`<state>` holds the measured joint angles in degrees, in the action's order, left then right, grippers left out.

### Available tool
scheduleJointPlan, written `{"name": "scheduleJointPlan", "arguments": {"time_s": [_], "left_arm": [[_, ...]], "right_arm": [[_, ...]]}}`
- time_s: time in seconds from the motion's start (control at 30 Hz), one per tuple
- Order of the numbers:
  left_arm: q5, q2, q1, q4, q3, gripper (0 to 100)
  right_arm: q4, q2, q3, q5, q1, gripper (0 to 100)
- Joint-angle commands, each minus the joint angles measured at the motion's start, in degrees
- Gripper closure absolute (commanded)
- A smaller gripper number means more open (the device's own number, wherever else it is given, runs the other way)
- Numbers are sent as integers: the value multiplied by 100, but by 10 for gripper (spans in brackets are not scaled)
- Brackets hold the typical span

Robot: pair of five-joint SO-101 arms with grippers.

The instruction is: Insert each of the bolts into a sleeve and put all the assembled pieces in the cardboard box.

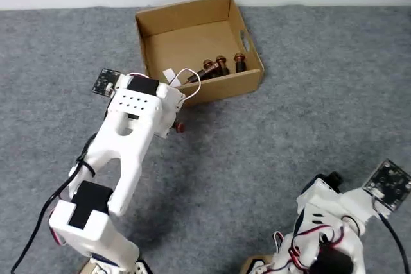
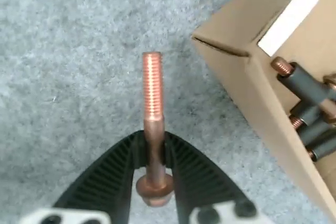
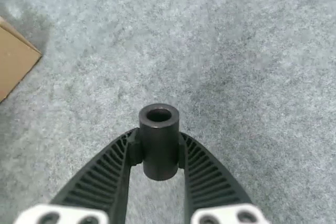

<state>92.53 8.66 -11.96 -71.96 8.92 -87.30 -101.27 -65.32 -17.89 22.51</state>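
My left gripper (image 2: pixel 152 148) is shut on a copper bolt (image 2: pixel 152 103), holding it by the shank near the head, threaded end pointing away over the grey carpet beside the cardboard box (image 2: pixel 252 93). In the high view the bolt's head (image 1: pixel 180 127) peeks out under the left arm, just in front of the box (image 1: pixel 250 80). My right gripper (image 3: pixel 159 148) is shut on a dark sleeve (image 3: pixel 159 140), its bore facing outward. Several assembled bolt-and-sleeve pieces (image 1: pixel 218 67) lie in the box's near right corner; they also show in the left wrist view (image 2: pixel 310 114).
Grey carpet (image 1: pixel 270 145) covers the table. The left arm (image 1: pixel 125 152) stretches from the near left edge to the box's front wall. The right arm (image 1: pixel 340 222) is folded at the near right edge. A box corner (image 3: pixel 13 59) shows in the right wrist view.
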Motion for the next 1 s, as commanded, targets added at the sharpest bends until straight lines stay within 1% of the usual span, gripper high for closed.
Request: {"name": "scheduleJointPlan", "arguments": {"time_s": [0.0,0.17,0.23,0.37,0.5,0.53,0.57,0.63,0.7,0.83,0.97], "left_arm": [[88,-53,-97,-35,-251,964],[88,-53,-114,-44,-251,913],[79,-62,-141,-132,-277,909],[53,-88,-413,-378,-277,909],[18,-70,-466,-237,-286,909],[-88,-70,-466,-185,-286,909],[-352,-97,-466,-132,-286,909],[-1336,-114,-492,-114,-295,909],[-2716,-114,-466,-149,-382,909],[-6022,-88,-246,-149,-523,909],[-8870,-79,70,-53,-532,913]], "right_arm": [[127,-4,53,-18,57,991],[127,-13,53,-18,57,991],[127,-13,53,-18,57,991],[127,-22,53,-18,57,991],[127,-31,44,-26,57,991],[127,-40,44,-26,57,991],[127,-48,44,-26,57,991],[127,-48,44,-26,57,991],[127,-57,44,-26,57,991],[127,-57,44,-26,57,991],[127,-57,44,-35,57,991]]}}
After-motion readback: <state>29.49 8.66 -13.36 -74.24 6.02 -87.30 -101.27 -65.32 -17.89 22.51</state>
